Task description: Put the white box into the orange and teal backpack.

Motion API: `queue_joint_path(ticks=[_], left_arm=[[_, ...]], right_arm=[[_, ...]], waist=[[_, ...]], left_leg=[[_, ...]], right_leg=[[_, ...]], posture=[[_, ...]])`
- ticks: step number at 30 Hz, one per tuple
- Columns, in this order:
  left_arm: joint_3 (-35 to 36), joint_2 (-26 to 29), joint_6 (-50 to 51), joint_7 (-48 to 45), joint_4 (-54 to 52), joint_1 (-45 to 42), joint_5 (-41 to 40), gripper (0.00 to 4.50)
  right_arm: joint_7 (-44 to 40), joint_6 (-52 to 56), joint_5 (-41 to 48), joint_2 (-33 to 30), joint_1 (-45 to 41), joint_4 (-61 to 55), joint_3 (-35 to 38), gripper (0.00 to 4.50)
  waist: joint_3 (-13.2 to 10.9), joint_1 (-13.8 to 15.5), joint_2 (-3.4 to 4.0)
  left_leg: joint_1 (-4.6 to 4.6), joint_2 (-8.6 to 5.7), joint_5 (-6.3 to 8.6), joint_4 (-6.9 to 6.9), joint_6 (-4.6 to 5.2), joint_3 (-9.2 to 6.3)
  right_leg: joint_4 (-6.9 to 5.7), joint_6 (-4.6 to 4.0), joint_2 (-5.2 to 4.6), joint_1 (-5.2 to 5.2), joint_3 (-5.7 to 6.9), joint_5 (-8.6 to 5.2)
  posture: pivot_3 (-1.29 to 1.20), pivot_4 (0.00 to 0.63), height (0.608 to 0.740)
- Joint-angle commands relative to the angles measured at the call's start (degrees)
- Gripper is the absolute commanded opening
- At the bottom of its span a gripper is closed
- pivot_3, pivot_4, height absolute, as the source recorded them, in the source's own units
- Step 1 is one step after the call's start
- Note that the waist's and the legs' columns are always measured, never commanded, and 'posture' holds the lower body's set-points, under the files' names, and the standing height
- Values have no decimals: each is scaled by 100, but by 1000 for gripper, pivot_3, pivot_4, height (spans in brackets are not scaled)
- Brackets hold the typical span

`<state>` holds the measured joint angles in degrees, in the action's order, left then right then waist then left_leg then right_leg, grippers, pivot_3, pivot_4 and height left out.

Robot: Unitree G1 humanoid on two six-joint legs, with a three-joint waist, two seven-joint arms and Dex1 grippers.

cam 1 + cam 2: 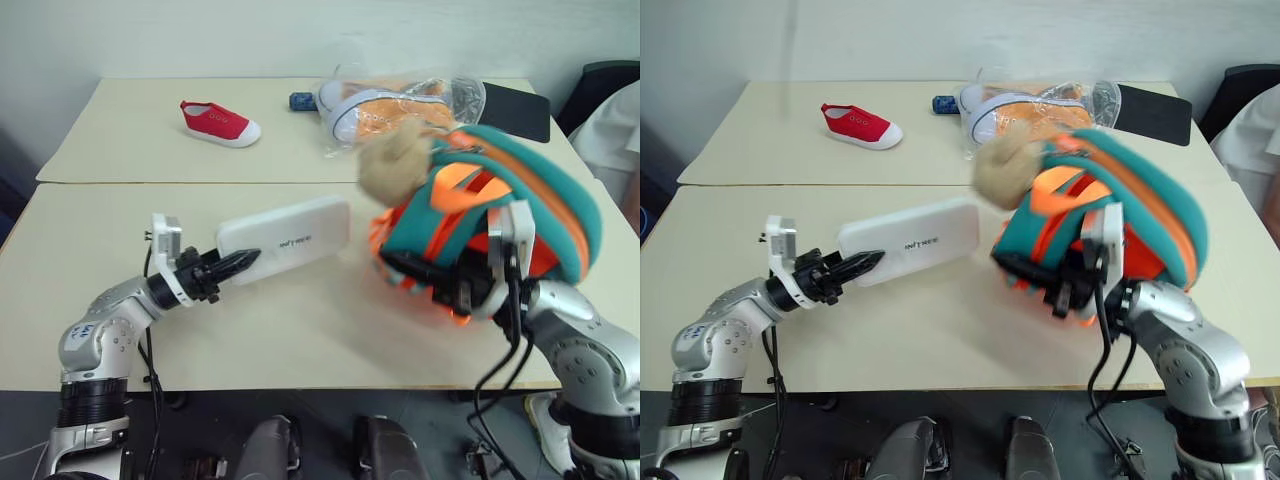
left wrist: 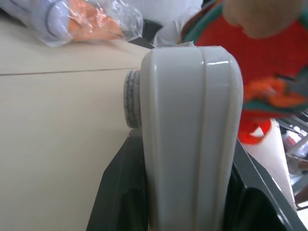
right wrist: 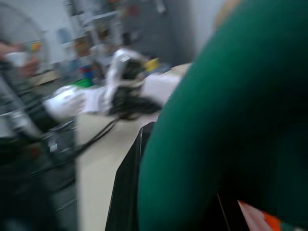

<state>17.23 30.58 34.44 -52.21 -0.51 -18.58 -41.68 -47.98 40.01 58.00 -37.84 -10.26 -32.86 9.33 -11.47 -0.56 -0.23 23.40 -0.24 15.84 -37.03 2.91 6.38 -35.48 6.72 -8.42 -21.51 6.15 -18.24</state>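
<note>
My left hand (image 1: 243, 264) pinches the box (image 1: 285, 240), my right hand (image 1: 420, 272) grips the backpack (image 1: 500, 200) (box not in yet).

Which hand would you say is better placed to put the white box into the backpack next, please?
Left. The left hand already grips the white box by its end, pointing it toward the orange and teal backpack, while the right hand is shut on the backpack, holding it up.
</note>
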Motion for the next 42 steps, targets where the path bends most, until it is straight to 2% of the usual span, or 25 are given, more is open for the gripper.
queue_joint_path(ticks=[1,4,8,13,20,27,30,34,38,42], left_arm=[[407,350,631,-206,-344,-19,-803,1292],[615,638,902,-307,-803,172,-1177,1292],[913,559,870,73,-1316,161,-1536,1292],[673,539,553,143,-1522,-231,-1416,1292],[-403,544,-85,-479,-1305,-1141,-650,1292],[-1313,929,-1282,-1539,-699,-1520,646,1292],[-1915,565,-1919,-1533,-132,-2182,1357,1292],[-2252,106,-2287,-1820,95,-2744,1502,1292],[-2840,-419,-2691,-1604,764,-3489,2336,1292],[-3239,-1276,-2525,-1102,1611,-4288,2872,1292]], right_arm=[[-497,467,471,-758,540,-287,453,12],[-816,293,129,-1192,1044,-50,803,12],[-863,50,-217,-1286,1121,180,926,12],[-1174,-18,-539,-1555,1156,622,957,12],[-1286,-167,-792,-1534,990,943,950,12],[-1137,-151,-839,-1410,728,1008,905,12],[-1062,-71,-822,-1387,527,992,794,12],[-987,-31,-820,-1380,345,1022,757,12],[-1007,8,-813,-1416,253,1059,736,12],[-994,101,-766,-1415,115,1020,690,12]], waist=[[-4,52,-10],[-7,63,-25],[-8,68,-26],[-8,125,-27],[-9,229,-29],[-9,200,-29],[-10,226,-30],[-10,261,-31],[-10,257,-31],[-11,265,-33]], left_leg=[[0,-3,4,-5,7,2],[4,-5,10,-6,13,2],[4,-5,10,-5,8,2],[3,-3,1,-6,0,3],[3,-5,-2,-10,3,12],[1,-1,-6,-2,13,20],[2,0,-11,-9,20,22],[5,-5,-6,-14,15,21],[15,-4,-19,-12,47,22],[25,-5,-26,-20,60,26]], right_leg=[[3,0,-3,2,-1,0],[13,0,-7,5,-1,1],[19,1,-6,7,-1,1],[13,1,0,7,3,1],[8,3,2,6,0,2],[17,3,15,4,0,2],[15,3,15,4,1,2],[21,14,2,7,-2,15],[35,15,10,4,11,16],[34,21,21,6,57,19]], posture=[[0,150,740],[0,150,740],[0,150,740],[0,150,740],[0,150,740],[0,150,740],[0,150,740],[0,150,740],[0,150,740],[0,150,740]])
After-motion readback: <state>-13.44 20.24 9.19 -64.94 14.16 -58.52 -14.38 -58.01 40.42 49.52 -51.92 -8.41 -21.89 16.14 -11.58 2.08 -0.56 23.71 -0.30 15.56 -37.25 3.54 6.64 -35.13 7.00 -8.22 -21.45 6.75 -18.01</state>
